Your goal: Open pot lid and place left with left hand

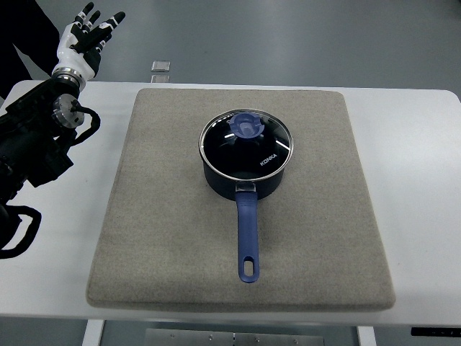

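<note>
The pot [243, 167] sits near the middle of the grey mat [144, 238], its glass lid [246, 146] in place with the blue knob [248, 125] on top and the long handle [247, 238] pointing toward the bottom of the frame. The left hand [88, 34] is up in the upper left corner, well apart from the pot, fingers spread and holding nothing. The knob looks small for those fingers, so a loose pinch could let the lid slip, or a lift off-centre could drag the pot along. The mat's left part is bare, leaving good room to set the lid down; the table [418, 144] edge lies further left. The small object [160, 66] beyond the mat is too blurred to identify.
</note>
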Controlling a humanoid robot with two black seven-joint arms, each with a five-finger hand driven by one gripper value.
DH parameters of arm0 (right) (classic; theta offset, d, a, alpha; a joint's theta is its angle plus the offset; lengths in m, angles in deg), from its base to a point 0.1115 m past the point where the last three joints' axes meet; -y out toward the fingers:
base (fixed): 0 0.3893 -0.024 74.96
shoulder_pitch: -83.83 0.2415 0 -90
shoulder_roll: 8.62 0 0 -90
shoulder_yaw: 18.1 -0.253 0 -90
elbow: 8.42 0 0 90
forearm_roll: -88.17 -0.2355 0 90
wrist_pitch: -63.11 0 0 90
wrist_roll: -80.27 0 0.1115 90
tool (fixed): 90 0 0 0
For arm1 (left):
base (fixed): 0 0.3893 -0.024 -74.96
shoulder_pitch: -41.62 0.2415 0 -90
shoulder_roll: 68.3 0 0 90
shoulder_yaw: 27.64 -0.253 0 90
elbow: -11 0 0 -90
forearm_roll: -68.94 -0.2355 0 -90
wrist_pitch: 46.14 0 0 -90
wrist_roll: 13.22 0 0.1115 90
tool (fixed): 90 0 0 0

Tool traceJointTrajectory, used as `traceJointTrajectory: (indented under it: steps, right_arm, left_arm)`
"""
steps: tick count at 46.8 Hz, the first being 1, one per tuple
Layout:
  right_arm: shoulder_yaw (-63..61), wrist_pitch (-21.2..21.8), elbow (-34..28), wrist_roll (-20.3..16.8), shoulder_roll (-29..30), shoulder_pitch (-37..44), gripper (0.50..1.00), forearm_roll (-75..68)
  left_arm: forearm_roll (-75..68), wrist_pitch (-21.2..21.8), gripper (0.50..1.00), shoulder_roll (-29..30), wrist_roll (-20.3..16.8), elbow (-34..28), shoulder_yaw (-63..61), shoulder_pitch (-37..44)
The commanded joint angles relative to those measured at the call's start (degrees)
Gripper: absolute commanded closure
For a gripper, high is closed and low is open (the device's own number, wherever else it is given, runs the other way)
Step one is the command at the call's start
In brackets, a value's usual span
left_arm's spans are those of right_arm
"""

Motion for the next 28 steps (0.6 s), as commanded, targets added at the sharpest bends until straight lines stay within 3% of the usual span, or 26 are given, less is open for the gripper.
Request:
traceJointTrajectory:
  steps: [1, 28]
  right_arm:
    - [0.0, 0.0, 0.0, 0.0, 0.0, 0.0, 0.583, 0.0]
    - [0.0, 0.0, 0.0, 0.0, 0.0, 0.0, 0.583, 0.0]
  left_arm:
    - [0.0, 0.0, 0.510, 0.0, -0.1, 0.0, 0.0, 0.0]
    - [0.2, 0.3, 0.510, -0.5, -0.7, 0.2, 0.0, 0.8]
